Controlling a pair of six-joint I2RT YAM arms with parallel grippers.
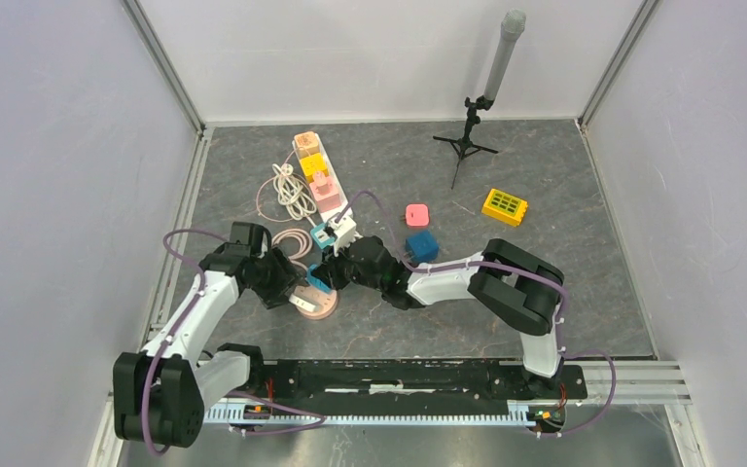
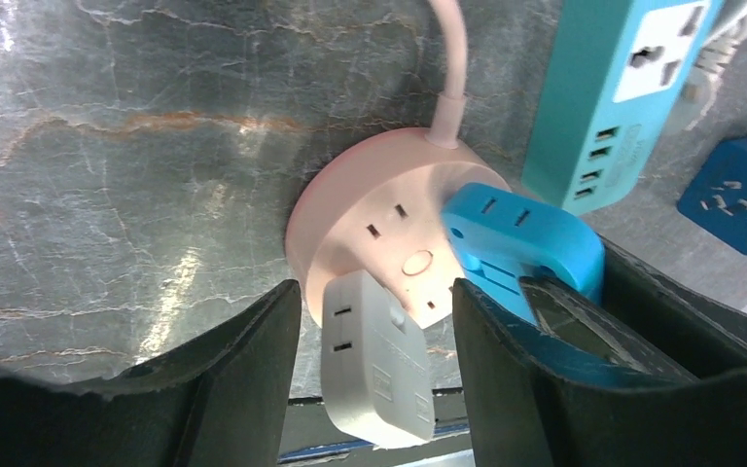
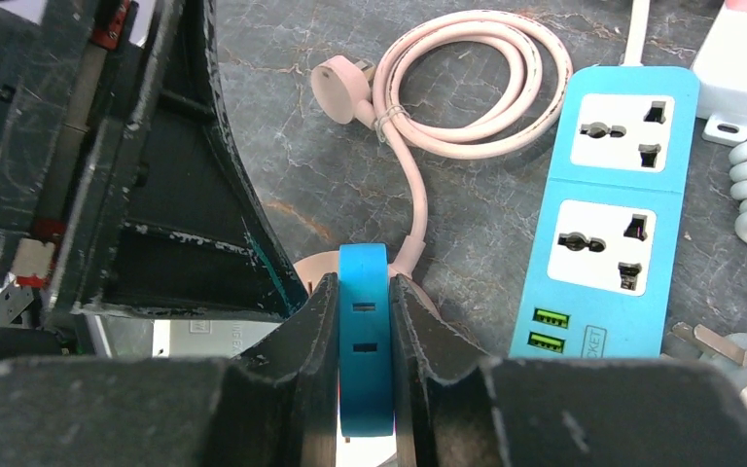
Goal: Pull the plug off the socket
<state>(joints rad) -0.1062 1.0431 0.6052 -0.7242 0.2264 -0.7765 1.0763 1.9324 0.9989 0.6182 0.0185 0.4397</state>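
Observation:
A round pink socket [image 2: 370,195] lies on the table [image 1: 545,292] with a white plug [image 2: 374,360] and a blue plug [image 2: 515,238] standing in its top. My left gripper [image 2: 374,292] is open, one finger on each side of the white plug, with a gap on both sides. My right gripper [image 3: 363,292] is shut on the blue plug [image 3: 363,341], its pads flat against the two broad faces. In the top view both grippers meet over the socket [image 1: 319,305], left of the table's middle. The pink socket's cable [image 3: 418,195] runs off to a coil.
A teal power strip [image 3: 608,214] lies just beyond the socket. Behind it lie a pink and yellow power strip [image 1: 316,170] and a coiled white cable [image 1: 292,190]. A blue cube adapter [image 1: 422,245], a pink pad [image 1: 416,213], a yellow block [image 1: 504,206] and a tripod [image 1: 472,126] are to the right.

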